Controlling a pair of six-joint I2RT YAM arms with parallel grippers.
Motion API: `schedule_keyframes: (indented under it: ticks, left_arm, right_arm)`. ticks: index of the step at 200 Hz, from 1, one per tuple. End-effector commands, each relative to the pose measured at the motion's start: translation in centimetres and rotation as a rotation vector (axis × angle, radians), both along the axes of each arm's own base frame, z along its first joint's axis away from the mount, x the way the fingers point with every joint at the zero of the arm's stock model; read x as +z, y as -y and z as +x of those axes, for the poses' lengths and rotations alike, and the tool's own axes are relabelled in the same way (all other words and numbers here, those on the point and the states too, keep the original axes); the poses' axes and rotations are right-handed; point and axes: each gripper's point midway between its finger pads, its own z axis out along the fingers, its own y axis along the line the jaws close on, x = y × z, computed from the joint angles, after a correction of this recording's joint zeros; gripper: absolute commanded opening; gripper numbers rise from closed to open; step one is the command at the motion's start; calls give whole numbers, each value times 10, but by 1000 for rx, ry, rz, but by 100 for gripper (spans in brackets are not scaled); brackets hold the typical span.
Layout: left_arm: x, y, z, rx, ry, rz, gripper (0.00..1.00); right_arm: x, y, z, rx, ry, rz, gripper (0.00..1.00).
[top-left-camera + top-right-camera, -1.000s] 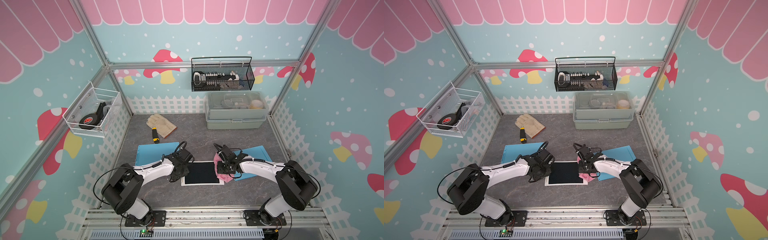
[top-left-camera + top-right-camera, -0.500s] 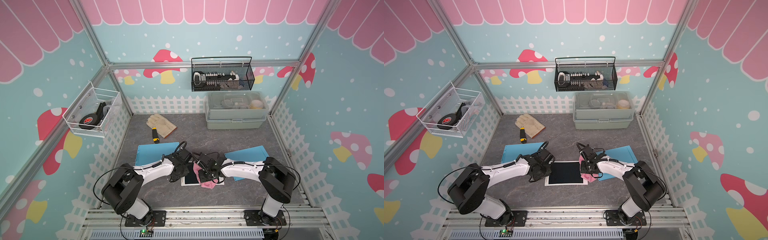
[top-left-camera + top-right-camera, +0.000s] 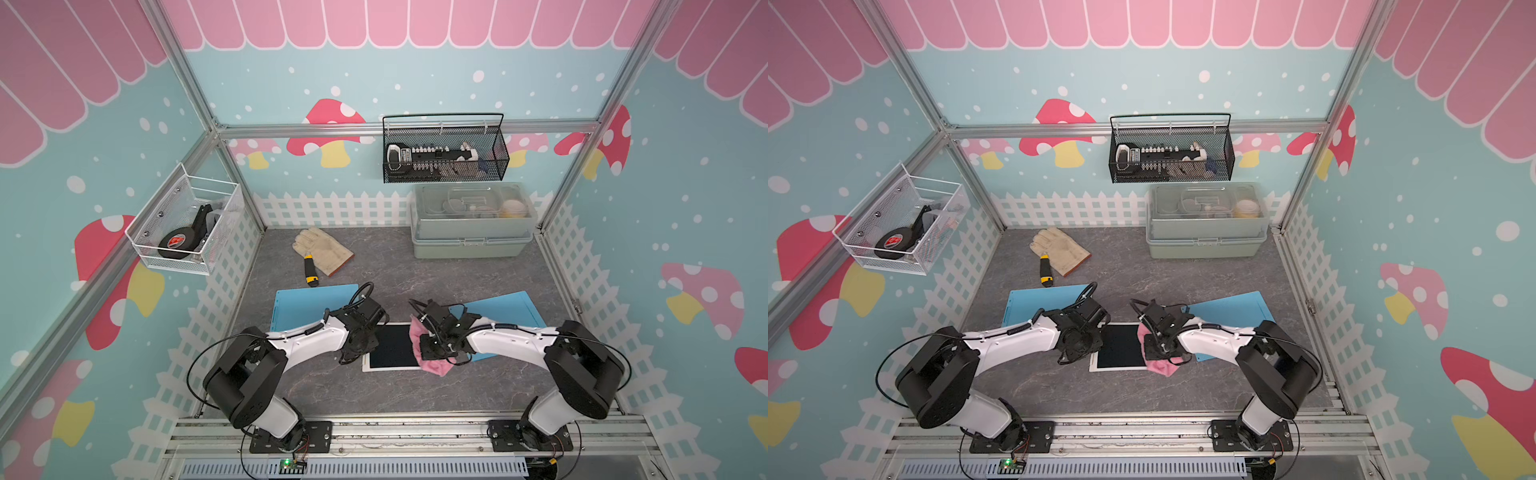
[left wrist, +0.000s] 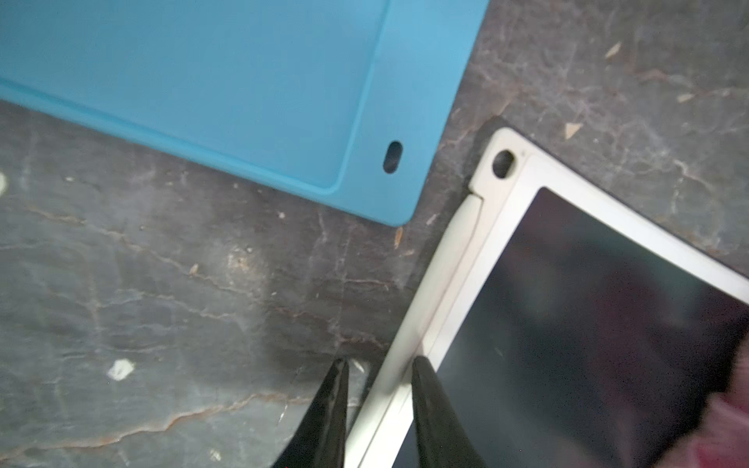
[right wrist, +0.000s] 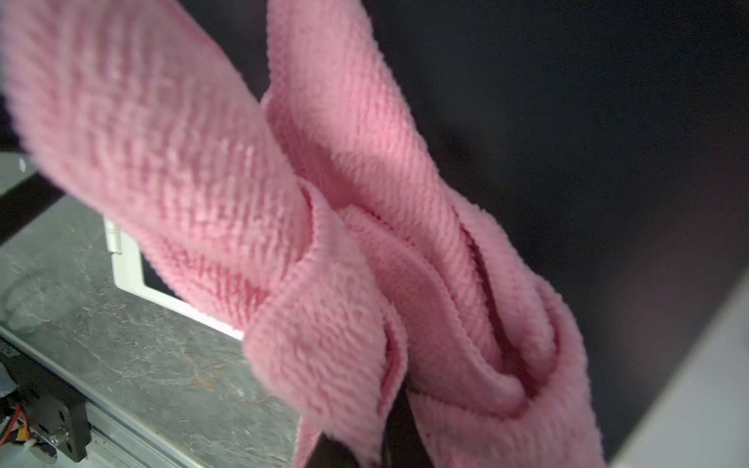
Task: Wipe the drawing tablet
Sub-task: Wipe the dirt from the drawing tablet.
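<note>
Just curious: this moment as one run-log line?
phase: wipe | right end effector: shut on cloth, on tablet | left end effector: straddles tablet edge

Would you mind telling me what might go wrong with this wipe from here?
1. The left end effector merely straddles the drawing tablet's rim, so a firm stroke might slide the tablet.
2. The pink cloth, pinched in the right end effector, is bunched and partly trails onto the table; it may skip screen areas or drag up grit.
3. A stroke across the screen could bump the two end effectors together.
</note>
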Motion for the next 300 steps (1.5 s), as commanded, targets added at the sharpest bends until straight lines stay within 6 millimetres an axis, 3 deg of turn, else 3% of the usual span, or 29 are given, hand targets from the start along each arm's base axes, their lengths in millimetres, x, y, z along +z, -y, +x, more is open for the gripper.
schedule_keyframes:
  ticks: [1, 16, 41, 50, 64, 96, 105, 114, 131, 142, 163, 180, 190, 198, 215, 234, 246, 260, 284, 288, 300]
  left_arm:
    - [-39, -35, -45, 5, -184, 148, 28]
    - [-39, -36, -45, 5, -185, 150, 28]
    - [-39, -36, -46, 5, -187, 147, 28]
    - [-39, -35, -46, 6, -184, 145, 28]
    - [-38, -36, -46, 5, -181, 144, 28]
    - [-39, -36, -47, 7, -183, 141, 27]
    - [-40, -36, -48, 6, -184, 140, 27]
    - [-39, -36, -48, 6, -182, 137, 27]
    - [-40, -36, -49, 2, -182, 133, 27]
    - [-40, -35, -49, 0, -181, 127, 27]
    - [-40, -36, -51, -6, -176, 119, 25]
    - [-41, -40, -56, -8, -179, 119, 24]
    - [-42, -42, -59, -10, -183, 118, 24]
    - [-44, -44, -62, -12, -190, 118, 24]
    - [-49, -48, -68, -9, -206, 124, 23]
    - [-53, -50, -70, -4, -214, 128, 23]
    - [-54, -51, -71, 0, -215, 129, 23]
    - [-55, -51, -72, 6, -215, 123, 22]
    - [-59, -51, -75, 20, -225, 108, 22]
    - [-59, -52, -76, 21, -229, 107, 21]
    - [-60, -53, -78, 28, -234, 105, 21]
  right_arm:
    - [-21, 49, -38, 17, -117, -198, 0]
    - [-19, 18, -39, 66, -97, -164, 0]
    - [-16, -68, -46, 157, -106, -28, 0]
    - [-15, -81, -47, 157, -115, 2, 0]
    - [-20, -68, -45, 108, -128, 0, 0]
    - [-38, 37, -51, -52, -183, -138, 0]
    - [-35, 56, -52, -80, -166, -156, 0]
    - [-28, 61, -51, -76, -144, -160, 0]
    - [-20, 36, -46, -34, -121, -112, 0]
    - [-16, 1, -41, 22, -98, -76, 0]
    - [-9, -84, -29, 110, -92, 45, 0]
    - [-7, -125, -13, 95, -102, 135, 0]
    - [-2, -130, 1, 73, -98, 155, 0]
    - [0, -123, 11, 51, -96, 145, 0]
    - [-9, -80, 26, -20, -101, 69, 0]
    - [-15, -24, 27, -98, -107, 4, 0]
    - [-16, -13, 25, -100, -100, 2, 0]
    - [-15, -31, 24, -60, -102, 39, 0]
    - [0, -106, 37, 28, -74, 147, 0]
    - [-10, -114, 37, 30, -93, 140, 0]
    - [-10, -139, 45, 25, -102, 182, 0]
